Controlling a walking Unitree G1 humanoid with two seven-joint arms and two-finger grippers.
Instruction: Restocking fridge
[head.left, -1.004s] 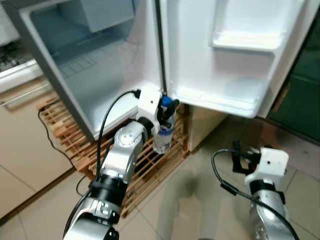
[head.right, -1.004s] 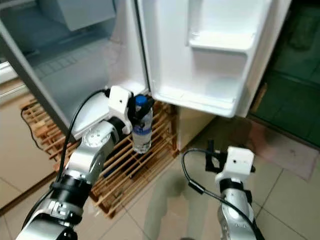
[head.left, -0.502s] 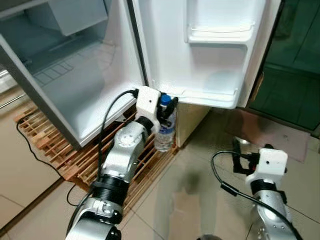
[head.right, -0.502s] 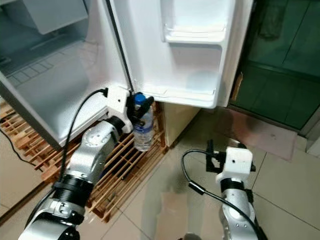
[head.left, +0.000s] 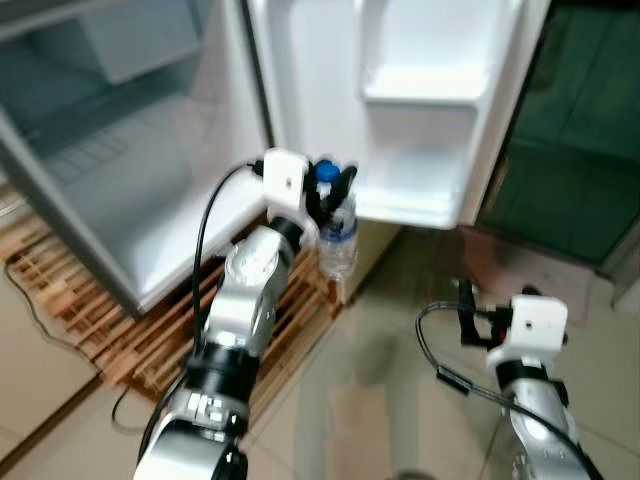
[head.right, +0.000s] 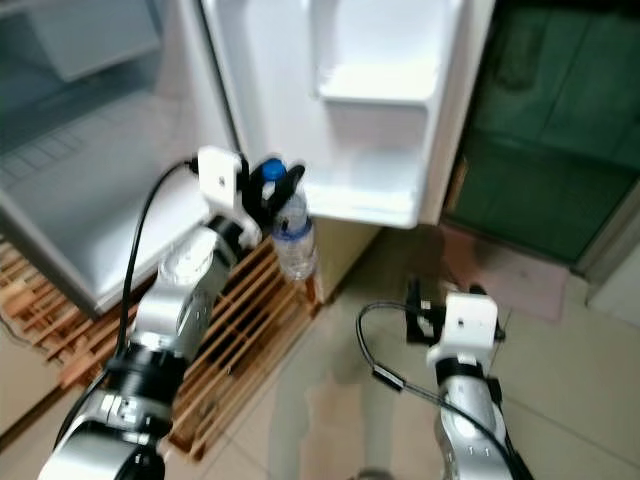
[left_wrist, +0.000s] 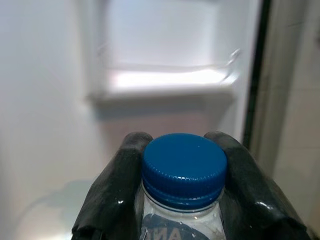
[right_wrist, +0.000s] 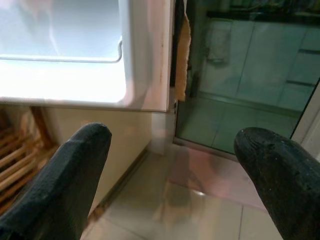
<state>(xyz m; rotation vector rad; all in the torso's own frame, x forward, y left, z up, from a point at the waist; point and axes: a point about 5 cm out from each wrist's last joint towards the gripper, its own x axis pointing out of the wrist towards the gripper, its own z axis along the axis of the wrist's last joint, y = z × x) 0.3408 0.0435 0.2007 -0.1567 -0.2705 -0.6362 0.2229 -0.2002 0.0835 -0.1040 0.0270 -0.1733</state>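
My left gripper (head.left: 328, 190) is shut on the neck of a clear water bottle (head.left: 338, 240) with a blue cap (left_wrist: 184, 166), holding it upright in the air. The bottle hangs in front of the left part of the open white fridge door (head.left: 420, 120), just below its bottom shelf (head.left: 415, 205). In the left wrist view the black fingers (left_wrist: 112, 200) clamp the bottle just under the cap, with a door shelf (left_wrist: 165, 80) ahead. My right gripper (right_wrist: 172, 165) is open with nothing between its fingers, low over the tiled floor at the right, right of the door's lower corner.
The open fridge body (head.left: 130, 180) with its pale inner floor stands at the left. Under it lies a wooden slatted pallet (head.left: 120, 320). A dark green glass door (head.left: 590, 130) is at the right. Beige tiled floor (head.left: 380, 400) lies in front.
The view has shifted, so the fridge door sits more central and nearer. My left gripper has carried the bottle up and closer to the door's bottom shelf. The right gripper stays low and open.
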